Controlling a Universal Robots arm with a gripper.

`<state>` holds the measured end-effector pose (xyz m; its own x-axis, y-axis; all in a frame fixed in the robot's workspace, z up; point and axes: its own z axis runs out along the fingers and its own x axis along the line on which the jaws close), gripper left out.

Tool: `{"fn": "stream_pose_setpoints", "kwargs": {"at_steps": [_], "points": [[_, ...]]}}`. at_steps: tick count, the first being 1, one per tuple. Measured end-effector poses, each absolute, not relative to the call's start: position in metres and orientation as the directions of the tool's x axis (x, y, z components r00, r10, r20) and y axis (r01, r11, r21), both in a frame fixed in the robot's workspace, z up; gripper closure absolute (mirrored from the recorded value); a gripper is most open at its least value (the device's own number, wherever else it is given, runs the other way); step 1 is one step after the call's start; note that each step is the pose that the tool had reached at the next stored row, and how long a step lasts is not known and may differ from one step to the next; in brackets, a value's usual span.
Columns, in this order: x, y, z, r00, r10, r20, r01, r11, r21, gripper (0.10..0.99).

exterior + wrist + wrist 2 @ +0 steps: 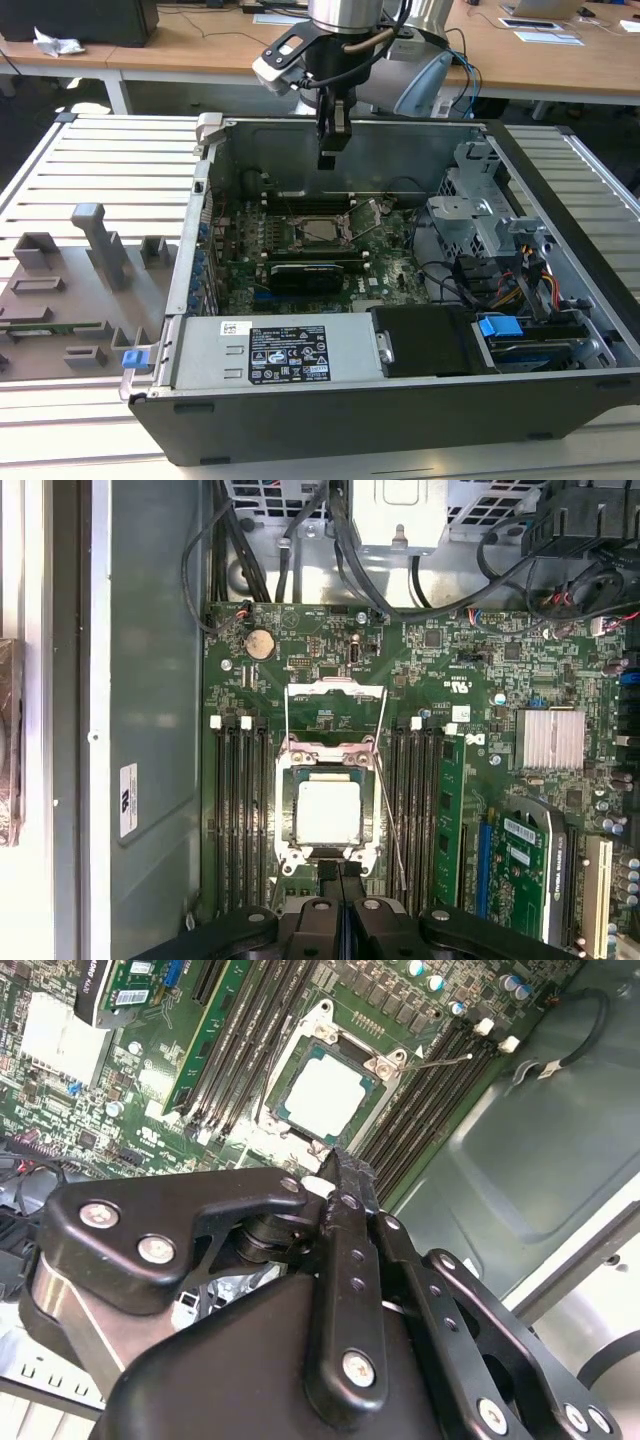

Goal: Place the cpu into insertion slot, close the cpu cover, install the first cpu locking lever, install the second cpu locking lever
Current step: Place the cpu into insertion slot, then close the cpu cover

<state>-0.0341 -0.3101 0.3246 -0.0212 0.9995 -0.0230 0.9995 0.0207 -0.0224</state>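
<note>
exterior view: black two-finger gripper (328, 158) points straight down, closed and empty, above flat silver-grey square cpu (320, 231).

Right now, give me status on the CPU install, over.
Gripper shut, empty, above the slot. CPU seated in slot. Cover open, not yet closed. Nothing in the way.

Wooden desks (200, 50) w/ papers (548, 37) behind, slatted metal table (100, 160) in front.
</note>
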Motion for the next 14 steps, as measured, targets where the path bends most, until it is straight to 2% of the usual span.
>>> {"fn": "stream_pose_setpoints", "kwargs": {"at_steps": [14], "points": [[-0.0272, -0.3101, 0.3251, -0.021, 1.000, -0.023, 1.000, 0.021, -0.022, 0.980]]}}
